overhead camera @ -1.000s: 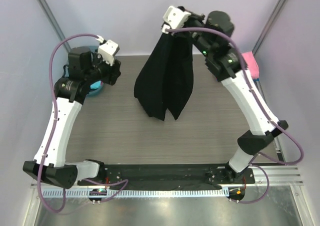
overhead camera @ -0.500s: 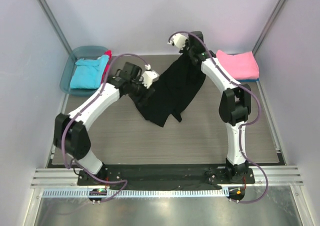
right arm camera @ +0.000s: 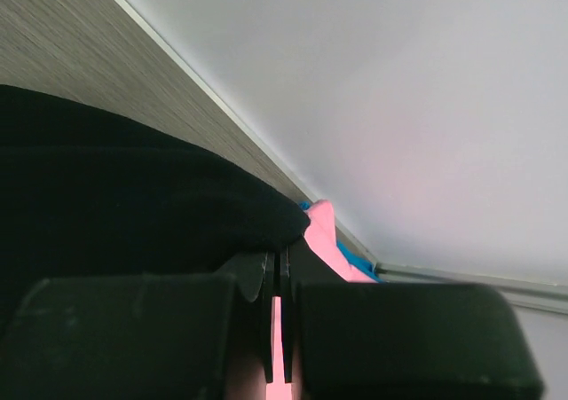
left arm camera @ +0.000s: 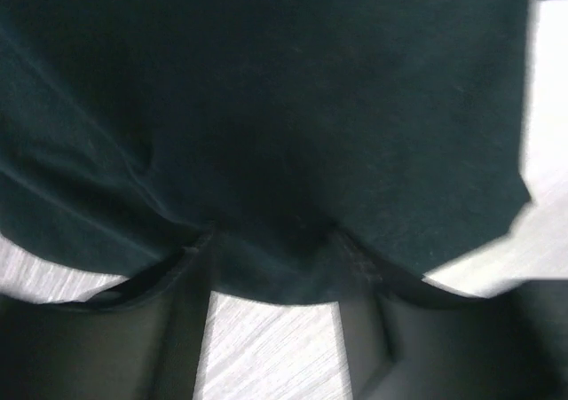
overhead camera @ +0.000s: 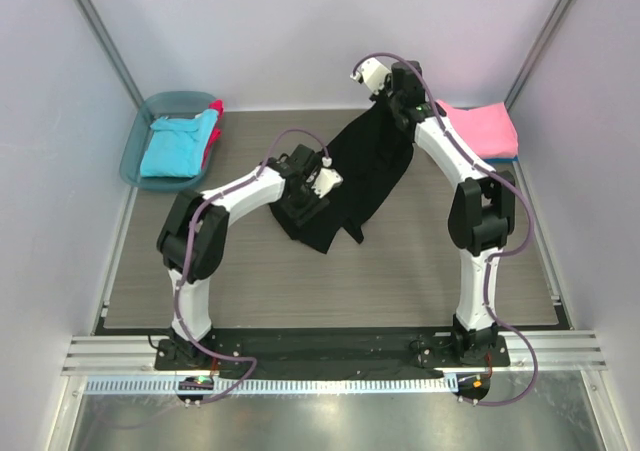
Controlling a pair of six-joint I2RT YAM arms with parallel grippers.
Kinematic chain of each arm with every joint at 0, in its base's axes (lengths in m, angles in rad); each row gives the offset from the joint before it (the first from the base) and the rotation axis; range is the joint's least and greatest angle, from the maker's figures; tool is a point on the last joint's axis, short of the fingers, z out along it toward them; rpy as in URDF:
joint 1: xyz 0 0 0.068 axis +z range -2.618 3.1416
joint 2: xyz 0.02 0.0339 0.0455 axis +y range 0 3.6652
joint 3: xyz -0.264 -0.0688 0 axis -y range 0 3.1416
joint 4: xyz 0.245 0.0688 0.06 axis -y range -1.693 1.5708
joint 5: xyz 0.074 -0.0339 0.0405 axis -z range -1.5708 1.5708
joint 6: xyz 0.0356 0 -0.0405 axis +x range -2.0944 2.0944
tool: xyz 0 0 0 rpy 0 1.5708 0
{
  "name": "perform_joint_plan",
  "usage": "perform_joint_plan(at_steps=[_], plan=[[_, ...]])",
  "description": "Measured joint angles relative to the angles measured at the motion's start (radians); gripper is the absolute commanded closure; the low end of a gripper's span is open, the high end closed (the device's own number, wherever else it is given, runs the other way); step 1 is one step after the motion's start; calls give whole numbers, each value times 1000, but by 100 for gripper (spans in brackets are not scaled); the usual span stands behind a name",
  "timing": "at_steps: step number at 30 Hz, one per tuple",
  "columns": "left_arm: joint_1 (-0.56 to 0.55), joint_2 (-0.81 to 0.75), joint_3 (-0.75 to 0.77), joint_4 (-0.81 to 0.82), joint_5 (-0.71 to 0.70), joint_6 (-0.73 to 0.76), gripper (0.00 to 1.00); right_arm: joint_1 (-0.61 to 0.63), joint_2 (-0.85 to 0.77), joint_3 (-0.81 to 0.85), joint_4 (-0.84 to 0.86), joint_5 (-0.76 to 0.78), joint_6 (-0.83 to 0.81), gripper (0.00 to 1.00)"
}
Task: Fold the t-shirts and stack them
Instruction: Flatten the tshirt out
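1. The right pincer [right arm camera: 277,271] is pressed together on a bunched top edge of the black t-shirt [overhead camera: 360,176], at the far side of the table [overhead camera: 250,271]. From there the cloth slopes toward the near left, and its lower end lies on the table top.
2. The left pincer [left arm camera: 271,262] sits over the left part of the black t-shirt. Its fingers [left arm camera: 182,320] are apart, the dark hem lies across their tips, and bare table shows in the gap below.
3. A pink t-shirt [overhead camera: 482,126] lies folded just right of the right arm. A turquoise t-shirt [overhead camera: 178,149] lies in the tub [overhead camera: 133,156] at far left, with a red t-shirt [overhead camera: 213,131] against its right side.
4. Half a second earlier the left pincer was at the cloth's left edge; it has since moved right, onto the cloth. A second ago the black t-shirt hung high from the right pincer, and the left arm covered the tub.
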Motion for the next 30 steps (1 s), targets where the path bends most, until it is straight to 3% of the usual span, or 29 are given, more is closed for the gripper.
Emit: perform_joint_plan(at_steps=[1,2,5,12,22,26,30], plan=[[0,16,6,1,-10,2,60,0,-5,-6,1,-2,5,99],[0,28,10,2,-16,2,80,0,-10,-11,1,-4,11,99],[0,46,17,-3,-14,4,100,0,-23,-27,3,-7,26,99],[8,-60,19,-23,-32,24,100,0,-82,-78,6,-8,56,99],[107,-697,48,92,-158,133,100,1,-533,-330,-74,-93,157,99],[102,-771,127,100,-170,155,100,2,-678,-346,-134,-147,237,99],[104,-750,198,90,-172,166,100,2,-728,-364,-193,-199,309,99]])
